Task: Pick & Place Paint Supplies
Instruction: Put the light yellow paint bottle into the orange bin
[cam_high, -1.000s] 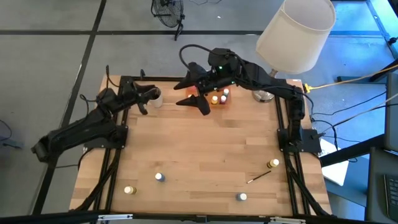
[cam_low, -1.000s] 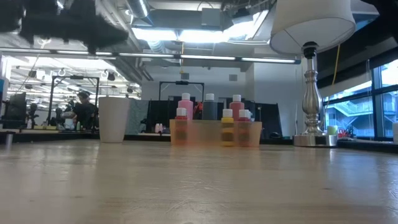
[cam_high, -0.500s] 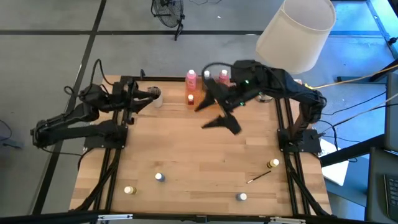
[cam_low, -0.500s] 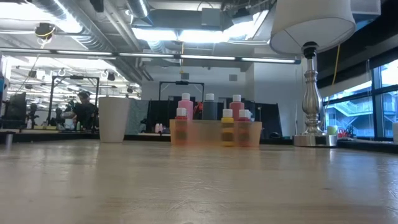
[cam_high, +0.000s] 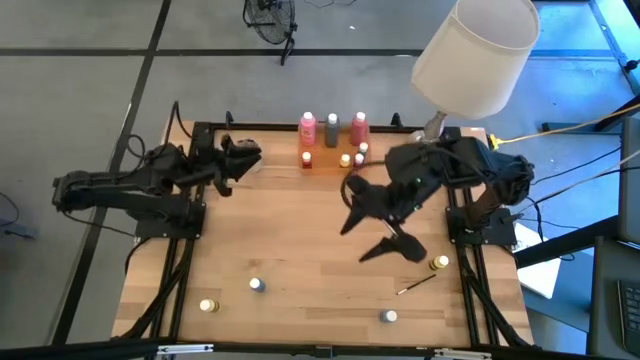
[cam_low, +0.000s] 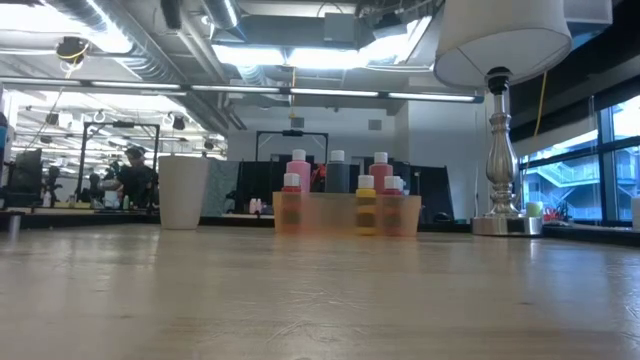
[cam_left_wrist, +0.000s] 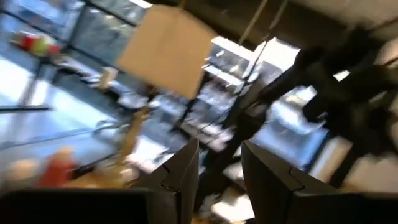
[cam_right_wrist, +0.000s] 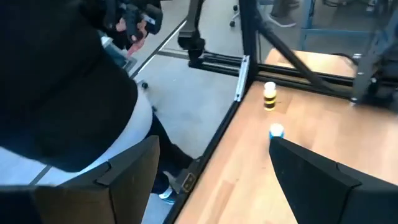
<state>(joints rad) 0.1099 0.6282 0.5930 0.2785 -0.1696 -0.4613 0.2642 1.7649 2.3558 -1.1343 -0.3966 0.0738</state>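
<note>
While the left gripper (cam_high: 243, 157) moves half-parted far off, the right gripper (cam_high: 375, 222) hangs spread wide and empty, the white-lidded pot (cam_high: 440, 263) of yellow paint and the brush (cam_high: 416, 285) far below, off beside the base of its outer finger.

High view: overhead, looking straight down on the whole pale wooden tabletop (cam_high: 300, 240) and both dark arms.
Low view: at tabletop height, facing level across to the translucent orange tray (cam_low: 345, 213) at the far edge, room beyond.
Left wrist view: looks past its own dark jaws into the room, blurred.
Right wrist view: faces the tabletop edge and floor.
Shared: high and low views both show the tray.
</note>
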